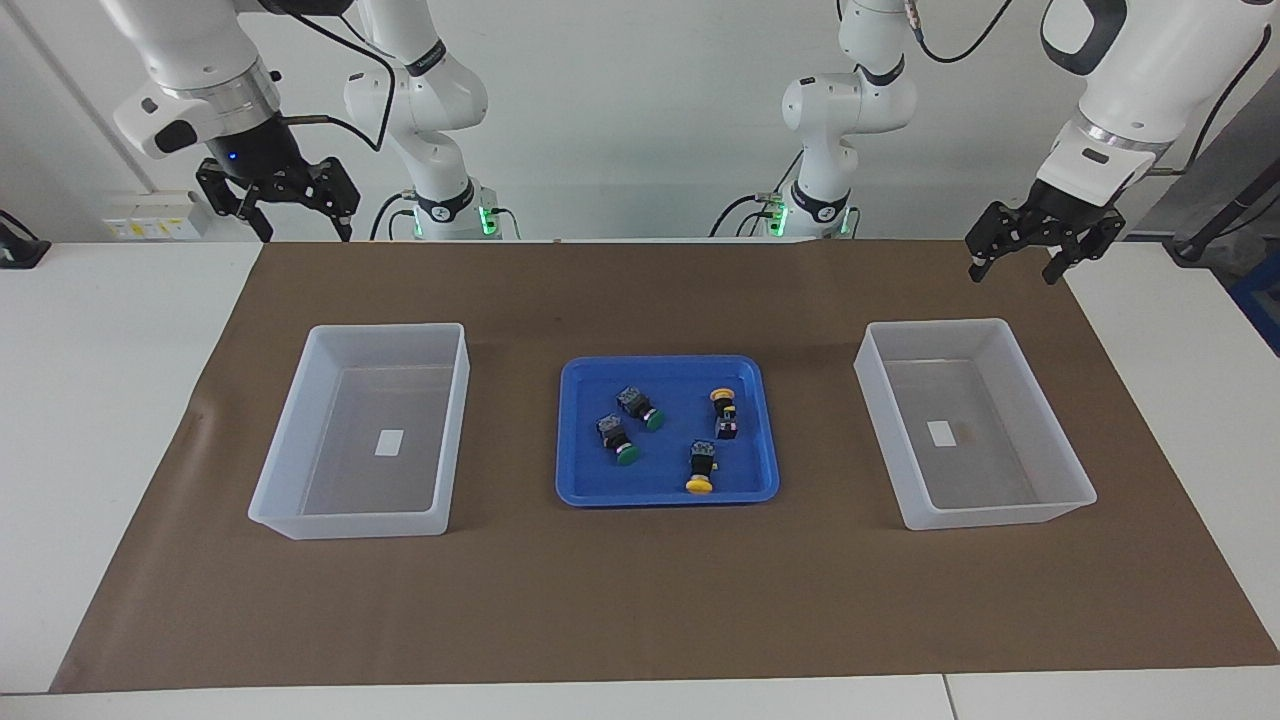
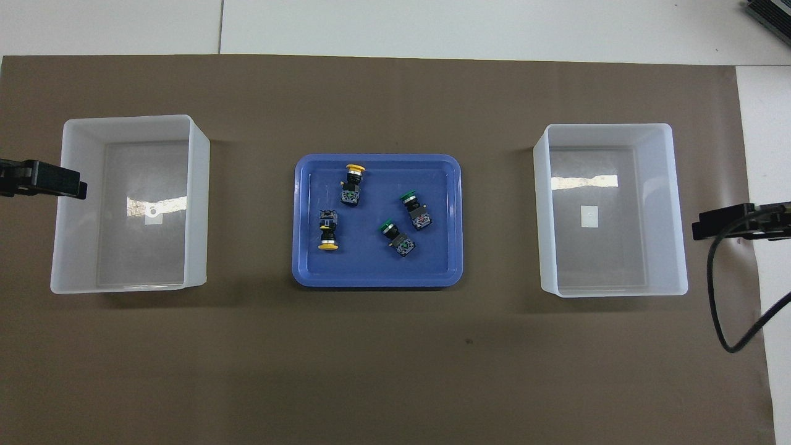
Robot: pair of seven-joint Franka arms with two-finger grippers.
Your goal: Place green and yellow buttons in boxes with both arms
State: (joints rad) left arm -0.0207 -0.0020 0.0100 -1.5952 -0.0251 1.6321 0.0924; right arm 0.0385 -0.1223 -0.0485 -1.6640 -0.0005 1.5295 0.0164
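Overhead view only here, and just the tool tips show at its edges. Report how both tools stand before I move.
Observer: The left tool hangs in the air with its fingers open, holding nothing.
Operator: Its tip overlaps a box for me. Confirm contact.
Observer: No contact; it is well above the box at the left arm's end.
Operator: Now the right tool.
Observer: The right tool is also raised and open, clear of the other box.
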